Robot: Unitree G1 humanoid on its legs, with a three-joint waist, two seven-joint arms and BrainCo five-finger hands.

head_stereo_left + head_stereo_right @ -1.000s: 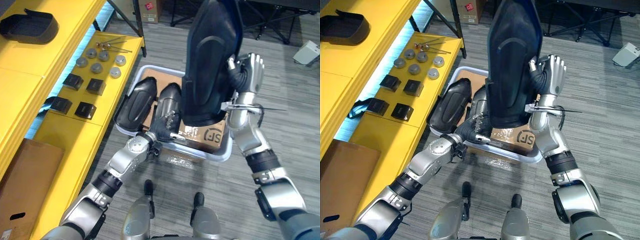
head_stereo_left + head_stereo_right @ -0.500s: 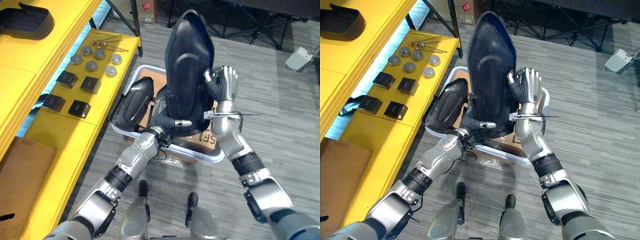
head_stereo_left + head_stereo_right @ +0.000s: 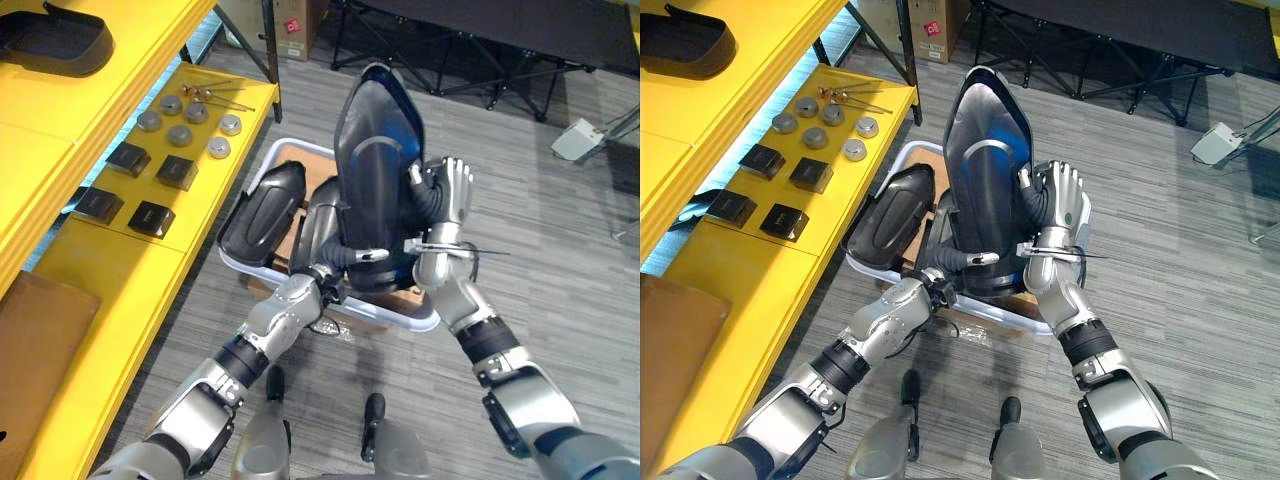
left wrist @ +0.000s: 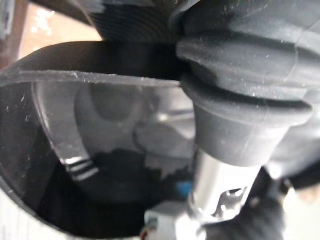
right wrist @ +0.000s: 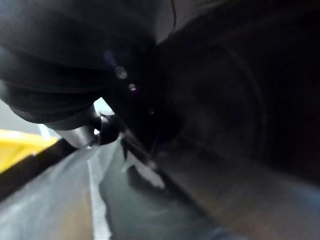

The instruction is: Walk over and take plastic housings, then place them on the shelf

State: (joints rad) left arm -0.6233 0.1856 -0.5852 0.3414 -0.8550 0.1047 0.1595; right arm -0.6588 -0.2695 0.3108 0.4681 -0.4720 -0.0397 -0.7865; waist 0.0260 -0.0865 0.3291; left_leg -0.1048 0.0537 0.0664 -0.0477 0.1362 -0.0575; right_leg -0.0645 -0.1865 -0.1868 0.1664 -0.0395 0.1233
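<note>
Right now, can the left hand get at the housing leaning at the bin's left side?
Probably not: the left hand grips the raised housing from below. The leaning housing sits close by, unobstructed.

1. Looks like a workshop or small factory floor.
2. Has a long yellow shelf with metal discs and black blocks in rows.
3. Keeps plastic housings in a bin on a grey plank floor.
4. Shows folding stand legs and a cardboard box beyond.

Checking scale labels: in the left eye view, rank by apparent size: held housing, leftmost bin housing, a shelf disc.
1. held housing, though nearer the camera
2. bin housing
3. disc
</note>
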